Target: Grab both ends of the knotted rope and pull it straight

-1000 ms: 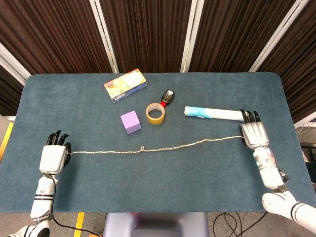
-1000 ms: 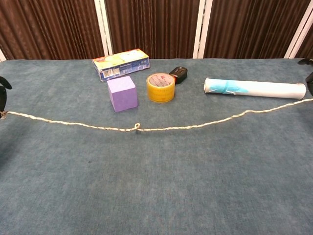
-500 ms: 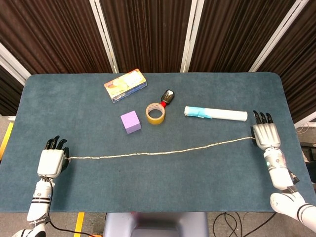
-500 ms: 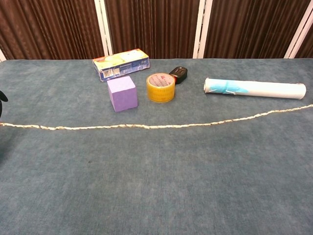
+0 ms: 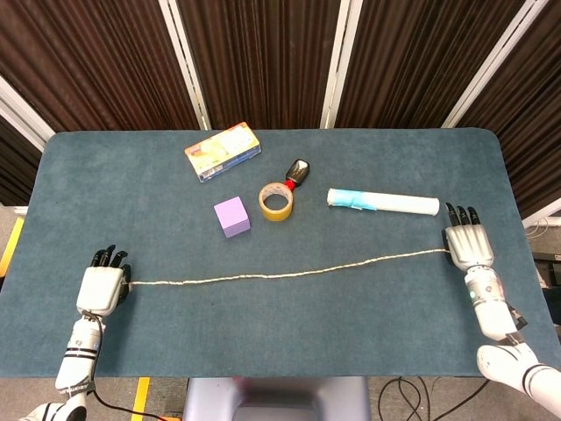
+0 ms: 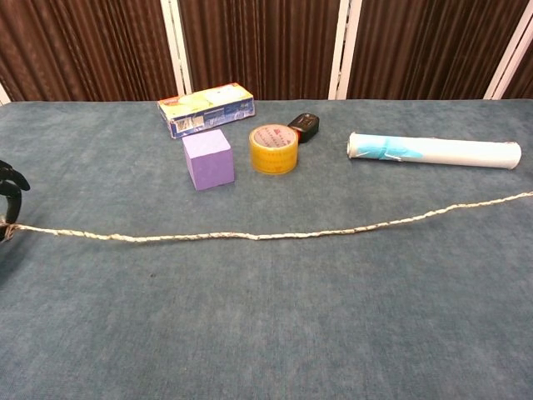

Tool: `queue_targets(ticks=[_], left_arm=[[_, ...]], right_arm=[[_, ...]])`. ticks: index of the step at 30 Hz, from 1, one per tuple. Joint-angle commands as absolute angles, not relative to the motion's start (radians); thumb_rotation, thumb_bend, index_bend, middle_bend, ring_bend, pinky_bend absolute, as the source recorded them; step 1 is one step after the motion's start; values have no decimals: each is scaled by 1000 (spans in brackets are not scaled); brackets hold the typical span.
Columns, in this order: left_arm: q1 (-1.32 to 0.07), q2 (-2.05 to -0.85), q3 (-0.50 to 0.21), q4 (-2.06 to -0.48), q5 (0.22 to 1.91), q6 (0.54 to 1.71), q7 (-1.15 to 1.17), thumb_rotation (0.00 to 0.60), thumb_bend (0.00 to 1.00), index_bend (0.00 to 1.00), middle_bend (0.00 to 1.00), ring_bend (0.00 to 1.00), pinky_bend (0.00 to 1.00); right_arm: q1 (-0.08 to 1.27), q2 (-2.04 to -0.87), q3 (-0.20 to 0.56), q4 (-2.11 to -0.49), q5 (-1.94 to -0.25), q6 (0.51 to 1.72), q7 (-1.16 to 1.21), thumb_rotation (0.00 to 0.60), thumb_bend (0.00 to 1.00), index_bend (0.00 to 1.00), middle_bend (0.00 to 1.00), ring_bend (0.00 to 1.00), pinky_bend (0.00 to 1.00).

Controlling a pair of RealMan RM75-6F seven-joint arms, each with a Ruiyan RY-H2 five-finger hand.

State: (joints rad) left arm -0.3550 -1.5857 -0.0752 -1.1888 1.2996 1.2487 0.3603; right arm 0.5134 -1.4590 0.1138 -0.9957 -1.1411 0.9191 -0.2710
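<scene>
The rope (image 5: pixel 280 274) lies across the front half of the tabletop (image 5: pixel 289 342), running from the left hand (image 5: pixel 101 287) near the left edge to the right hand (image 5: pixel 468 246) near the right edge, and no knot shows along it in either view. It is nearly straight, with a shallow sag toward the middle and a rise toward the right. The left hand has its fingers curled over the rope's left end and holds it. The right hand meets the other end at its inner side, fingers pointing away from the robot, and appears to hold it too, though the grip itself is hidden beneath the hand. The main risk, as I judge it, is an end slipping free: the cord is thin and twisted, so a harder outward pull to take out the sag could draw it through the fingers, most likely on the right where the hold looks slight. Both hands sit close to the tabletop's side edges, leaving little room to pull further apart. A raised, taut rope swept away from the robot could also catch the purple cube (image 5: pixel 231 216), the tape roll (image 5: pixel 275 202) or the paper tube (image 5: pixel 383 203), which lies near the right end.
</scene>
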Motion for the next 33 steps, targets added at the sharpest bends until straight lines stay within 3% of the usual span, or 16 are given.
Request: queue_targets(ticks=[1, 4, 5, 7, 11, 13, 16, 20, 25, 29, 33], left_arm=[[-359, -1596, -72, -1174, 1302, 1237, 359, 600, 503, 515, 210, 99, 169], [-362, -1606, -69, -1160, 1306, 1227, 360, 600, 492, 407, 204, 100, 169], [-362, -1608, -69, -1158, 1306, 1225, 358, 600, 487, 347, 204, 100, 168], [-363, -1610, -69, -1154, 1307, 1222, 358, 600, 478, 257, 200, 100, 168], [-362, -1604, -69, -1157, 1298, 1209, 372, 600, 457, 52, 156, 89, 167], [-361, -1594, -70, -1169, 1290, 1202, 382, 600, 446, 2, 97, 69, 166], [-359, -1567, -72, -1201, 1278, 1189, 389, 600, 422, 0, 6, 32, 164], [-349, -1526, -73, -1243, 1290, 1204, 354, 599, 398, 0, 0, 2, 159], [-328, -1458, -63, -1304, 1330, 1234, 260, 598, 365, 0, 0, 0, 134], [-290, -1395, -39, -1342, 1417, 1321, 131, 545, 365, 0, 0, 0, 116], [-214, -1325, 9, -1364, 1519, 1468, 5, 532, 364, 0, 0, 0, 109]], right_arm=[[511, -1464, 111, -988, -1142, 910, -271, 600, 654, 654, 101, 0, 0], [511, -1461, 107, -987, -1122, 874, -292, 600, 641, 336, 78, 0, 0], [513, -1458, 108, -990, -1107, 859, -306, 600, 609, 185, 48, 0, 0], [516, -1451, 111, -1004, -1083, 838, -329, 600, 525, 19, 3, 0, 0], [517, -1439, 112, -1026, -1053, 825, -370, 600, 487, 0, 0, 0, 0], [517, -1433, 112, -1036, -1039, 820, -387, 600, 487, 0, 0, 0, 0], [513, -1418, 116, -1060, -1024, 830, -403, 600, 478, 0, 0, 0, 0], [491, -1373, 121, -1130, -1034, 880, -390, 600, 437, 0, 0, 0, 0], [440, -1300, 121, -1246, -1070, 979, -350, 600, 312, 0, 0, 0, 0], [381, -1227, 106, -1364, -1123, 1078, -313, 600, 269, 0, 0, 0, 0], [294, -1158, 69, -1513, -1180, 1227, -337, 600, 251, 0, 0, 0, 0]])
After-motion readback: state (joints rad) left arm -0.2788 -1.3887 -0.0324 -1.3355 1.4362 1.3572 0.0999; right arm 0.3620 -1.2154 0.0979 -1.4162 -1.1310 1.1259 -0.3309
